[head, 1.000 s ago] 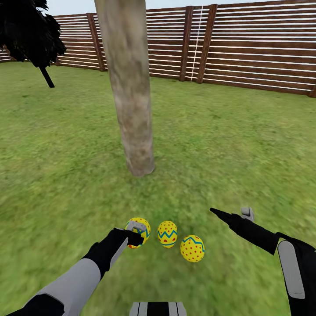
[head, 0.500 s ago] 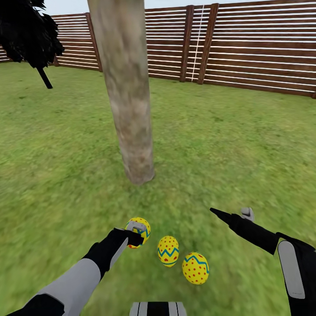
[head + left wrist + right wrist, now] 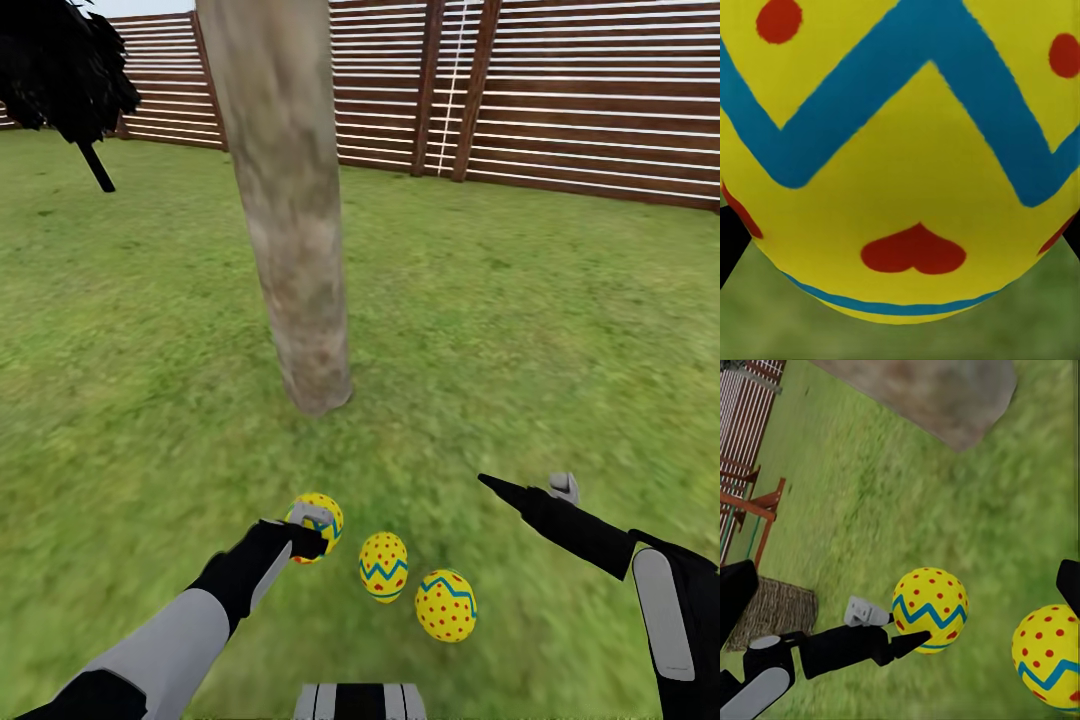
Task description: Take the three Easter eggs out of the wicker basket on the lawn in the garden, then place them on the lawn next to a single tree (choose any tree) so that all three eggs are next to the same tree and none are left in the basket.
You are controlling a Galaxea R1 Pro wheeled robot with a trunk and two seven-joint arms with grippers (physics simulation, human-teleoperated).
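— Gripped in the left gripper point(image 3: 312, 530) is one Easter egg point(image 3: 318, 518), its fingers closed around the shell, low over the lawn point(image 3: 150, 350). Up close, the left wrist view shows that egg's point(image 3: 900, 161) yellow shell, blue zigzag and red marks.

— And to its right?

— Two more eggs lie on the grass: a middle egg point(image 3: 383, 566), then a right-hand egg point(image 3: 446, 605), close together but apart. Behind them stands the tree point(image 3: 290, 200), its pale trunk rising from the grass. Farthest right, the right gripper point(image 3: 530, 489) hovers with nothing between its parted fingers.

— What about the basket?

— The wicker basket point(image 3: 776, 611) appears in the right wrist view, well apart from the eggs; I cannot tell what is inside. A slatted wooden fence point(image 3: 560, 100) runs behind everything.
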